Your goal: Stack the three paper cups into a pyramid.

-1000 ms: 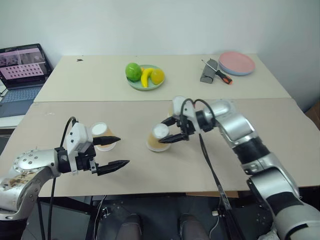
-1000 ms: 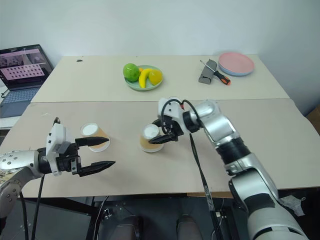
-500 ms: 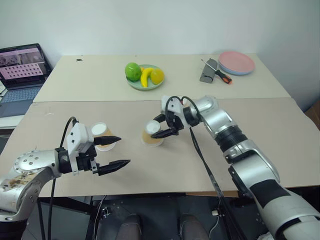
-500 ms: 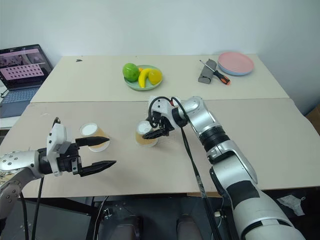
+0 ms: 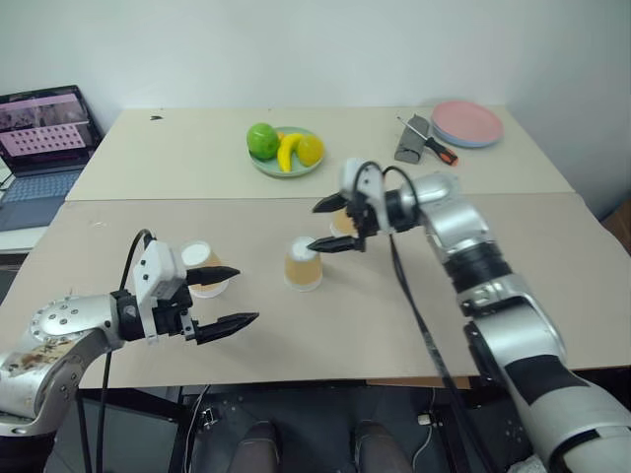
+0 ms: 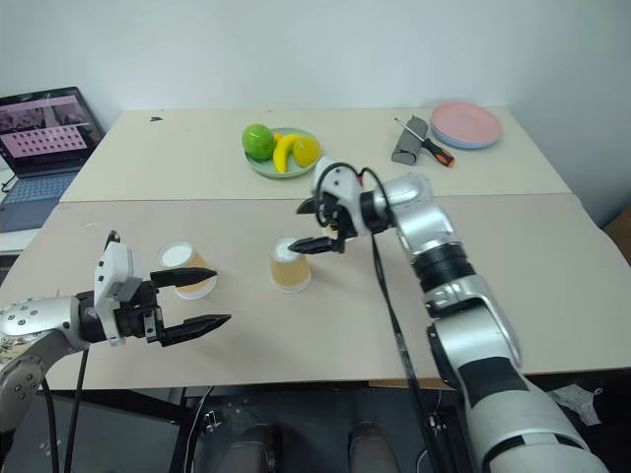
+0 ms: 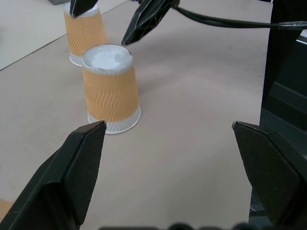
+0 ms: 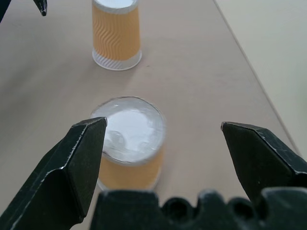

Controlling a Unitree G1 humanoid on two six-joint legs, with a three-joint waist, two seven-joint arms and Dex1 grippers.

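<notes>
Right wrist view first: right fingers (image 8: 81,158) spread wide, nothing between them, poised above the middle cup (image 8: 128,143) and clear of it. Upside down, white base up, long axis upright, near the centre of the front tabletop (image 5: 325,335). Just below and slightly left of those fingertips, so nearer the right arm.

Left fingers (image 7: 72,167) also wide and empty, level, above the left-middle of the front tabletop. Close beside them the left cup (image 5: 202,268), inverted, apart from the fingertips and well apart from the middle cup.

Third cup (image 7: 88,33) upright on its rim behind the right fingers, toward the tabletop's far edge, nearest the right arm.

No base pair side by side yet, by the look of it; probably two cups to close up before any stacking.
</notes>
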